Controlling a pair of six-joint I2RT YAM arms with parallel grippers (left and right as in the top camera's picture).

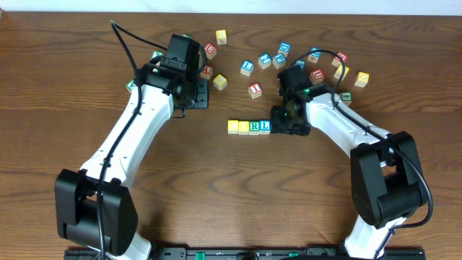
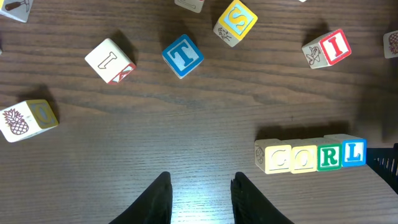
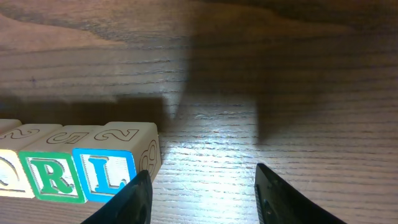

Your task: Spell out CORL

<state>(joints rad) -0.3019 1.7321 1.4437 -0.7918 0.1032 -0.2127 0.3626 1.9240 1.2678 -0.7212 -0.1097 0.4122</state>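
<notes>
Right gripper apart, empty, just beside L block | left gripper apart, empty | row read C-O-R-L | spelling judged complete

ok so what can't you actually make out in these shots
Overhead: letters on C block and O block, too small and pale.
Right wrist: O block cut by the left edge, C block almost all outside the frame.
Overhead: green block mostly hidden under the left arm.
</notes>
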